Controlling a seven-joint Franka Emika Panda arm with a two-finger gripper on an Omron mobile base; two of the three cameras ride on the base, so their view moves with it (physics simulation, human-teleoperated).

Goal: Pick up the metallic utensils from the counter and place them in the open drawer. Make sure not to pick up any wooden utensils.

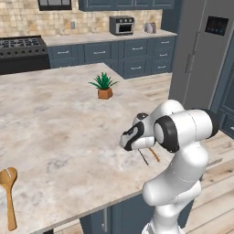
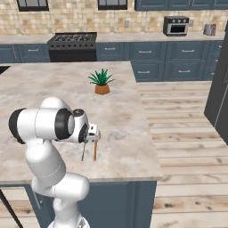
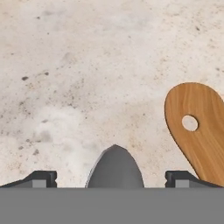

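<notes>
On the marbled counter [image 1: 55, 123] my gripper [image 1: 141, 149] hangs low over a metal utensil, near the right edge. In the hand view the gripper [image 3: 111, 180] is open, its fingertips [image 3: 43, 179] wide apart, and the metal utensil's rounded grey end lies between them. A separate reddish-brown wooden utensil, with a hole at its end, lies just right of the metal one. From the base the two utensils stick out side by side below the hand. The tan wooden spoon [image 1: 8, 196] lies far left by the front edge. The open drawer is out of view.
A small potted plant [image 1: 104, 87] stands further back on the counter. The counter's right edge [image 2: 149, 133] drops to a wooden floor. A stove [image 2: 73, 42], a toaster oven [image 1: 121, 25] and a tall grey fridge [image 1: 201, 55] are beyond.
</notes>
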